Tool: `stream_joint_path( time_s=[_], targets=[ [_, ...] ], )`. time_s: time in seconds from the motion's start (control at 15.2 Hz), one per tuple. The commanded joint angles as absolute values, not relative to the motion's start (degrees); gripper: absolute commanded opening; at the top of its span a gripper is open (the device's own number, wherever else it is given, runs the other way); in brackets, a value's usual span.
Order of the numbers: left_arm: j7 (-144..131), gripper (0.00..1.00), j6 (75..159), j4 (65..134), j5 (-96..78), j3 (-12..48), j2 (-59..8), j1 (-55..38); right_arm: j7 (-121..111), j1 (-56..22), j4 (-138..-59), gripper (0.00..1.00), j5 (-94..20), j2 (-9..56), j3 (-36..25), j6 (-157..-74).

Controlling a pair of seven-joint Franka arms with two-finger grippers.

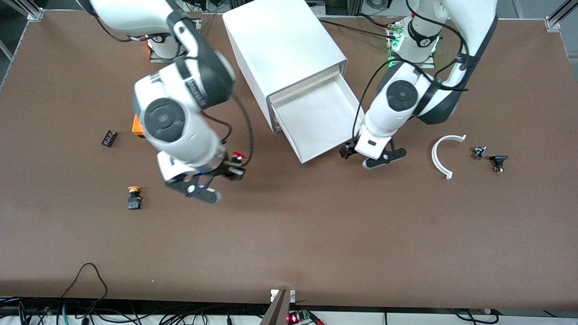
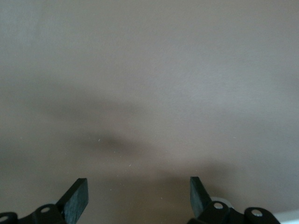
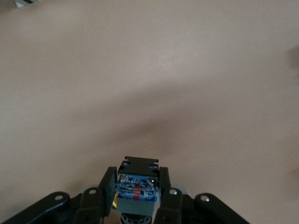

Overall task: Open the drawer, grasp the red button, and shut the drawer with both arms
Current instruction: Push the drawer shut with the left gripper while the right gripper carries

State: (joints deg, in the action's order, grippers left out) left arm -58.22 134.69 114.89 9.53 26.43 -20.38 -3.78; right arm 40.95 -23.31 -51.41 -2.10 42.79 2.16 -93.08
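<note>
On brown table point(image 1: 316, 234), drawer point(image 1: 323, 119) open.

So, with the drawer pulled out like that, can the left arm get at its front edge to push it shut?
Probably yes. The left gripper hangs open and empty right beside the drawer's front corner, with nothing between them. The right gripper, shut on the button, is over bare table toward its own end.

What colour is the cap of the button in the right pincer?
Red; the button shows it best in the front view.

A brown desk point(image 1: 316, 234), a white cabinet point(image 1: 280, 49) and a red-capped button point(image 1: 238, 156) with a blue underside are seen.
</note>
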Motion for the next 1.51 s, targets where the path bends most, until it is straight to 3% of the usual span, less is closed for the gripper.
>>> stream_joint_path(
  time_s=[0.0, 0.33, 0.79, 1.18, 1.45],
  targets=[
    [-66.95, 0.96, 135.35, 114.61, 14.41, 26.54, -22.23, -5.44, 29.75, -17.77, -53.69, 0.0, -4.65, 41.84, 3.16, -91.93],
    [-70.74, 0.98, 134.83, 114.96, 13.54, 29.34, -22.24, -6.42, 15.4, -11.61, -59.05, 0.0, -5.1, 42.01, 3.08, -96.14],
    [-77.52, 0.99, 134.74, 118.38, 13.45, 37.87, -22.15, -5.63, -0.69, -6.16, -73.54, 0.0, -4.31, 42.01, 2.81, -112.39],
    [-77.52, 0.99, 134.56, 119.18, 6.69, 41.13, -22.24, -5.71, -7.46, -3.52, -83.92, 0.0, -4.13, 42.01, 2.81, -123.64],
    [-77.43, 0.99, 134.56, 119.36, 2.92, 41.66, -22.32, -6.59, -10.81, -2.2, -86.48, 0.0, -4.13, 42.89, 2.81, -128.14]
  ],
)
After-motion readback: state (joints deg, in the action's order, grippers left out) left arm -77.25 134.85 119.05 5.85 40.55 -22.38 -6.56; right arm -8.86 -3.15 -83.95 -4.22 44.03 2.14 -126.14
